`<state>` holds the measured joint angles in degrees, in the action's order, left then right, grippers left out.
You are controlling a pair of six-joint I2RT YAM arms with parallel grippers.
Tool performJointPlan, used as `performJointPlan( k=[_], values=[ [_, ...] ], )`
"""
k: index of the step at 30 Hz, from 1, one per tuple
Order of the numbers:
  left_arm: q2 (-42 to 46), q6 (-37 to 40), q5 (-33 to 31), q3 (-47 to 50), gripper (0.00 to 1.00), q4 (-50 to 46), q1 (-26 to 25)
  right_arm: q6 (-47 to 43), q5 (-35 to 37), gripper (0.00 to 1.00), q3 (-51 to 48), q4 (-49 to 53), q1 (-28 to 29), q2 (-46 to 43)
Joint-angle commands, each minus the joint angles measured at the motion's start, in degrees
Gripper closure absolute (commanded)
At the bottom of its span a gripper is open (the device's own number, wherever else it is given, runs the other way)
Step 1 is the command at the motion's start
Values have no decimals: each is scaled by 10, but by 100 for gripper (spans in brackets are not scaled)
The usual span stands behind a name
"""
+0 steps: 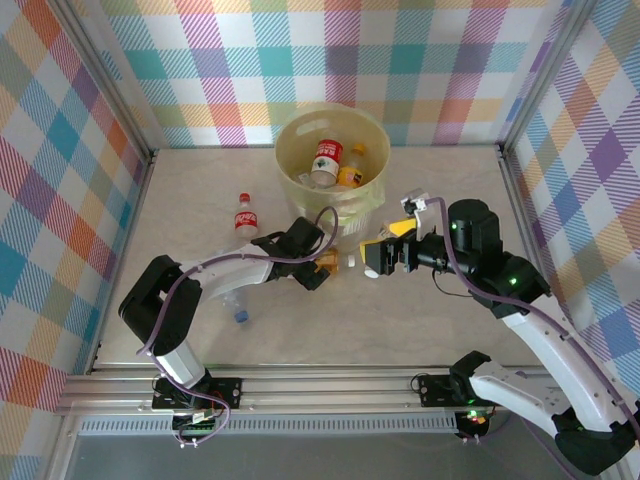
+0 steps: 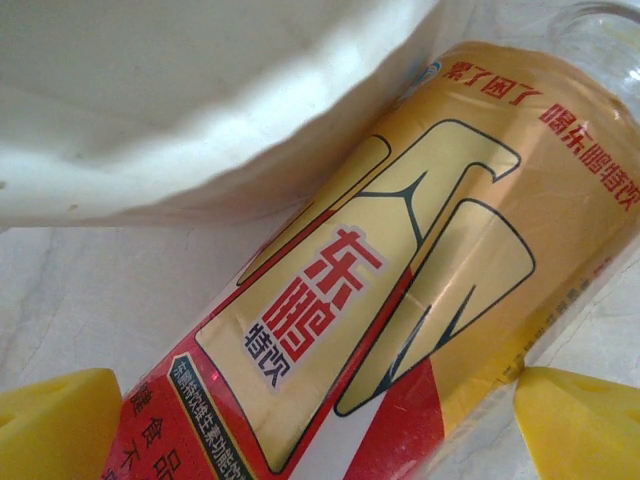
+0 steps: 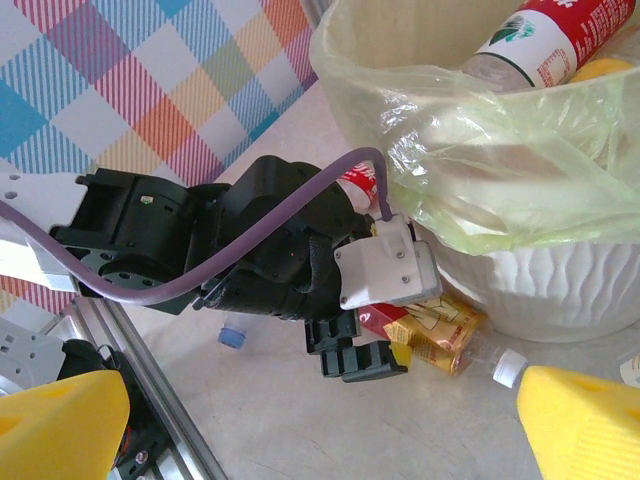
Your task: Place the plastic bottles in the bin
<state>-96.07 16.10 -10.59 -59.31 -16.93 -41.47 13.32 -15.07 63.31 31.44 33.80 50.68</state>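
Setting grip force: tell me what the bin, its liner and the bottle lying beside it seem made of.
Bin: rigid pale plastic, apparently; matt, moulded wavy wall. Liner: thin translucent film, glossy, crinkled. Bottle: probably clear plastic, see-through at its shoulder, under a glossy printed label.

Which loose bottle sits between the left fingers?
The gold-labelled bottle lying beside the bin; the red-labelled bottle is farther left, apart.

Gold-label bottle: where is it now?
Top view, centre: the gold-label bottle lies on the table at the foot of the bin, between the left gripper's open fingers.
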Motion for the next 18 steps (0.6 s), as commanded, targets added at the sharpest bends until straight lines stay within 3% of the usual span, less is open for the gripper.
performJointPlan(
  k=[1, 18],
  values=[
    [-6, -25, 30, -4, 0, -35, -3, 9, -4, 0, -9, 9, -1, -12],
    [19, -117, 20, 6, 0, -115, -95, 17, -3, 0, -26, 4, -1, -25]
  ],
)
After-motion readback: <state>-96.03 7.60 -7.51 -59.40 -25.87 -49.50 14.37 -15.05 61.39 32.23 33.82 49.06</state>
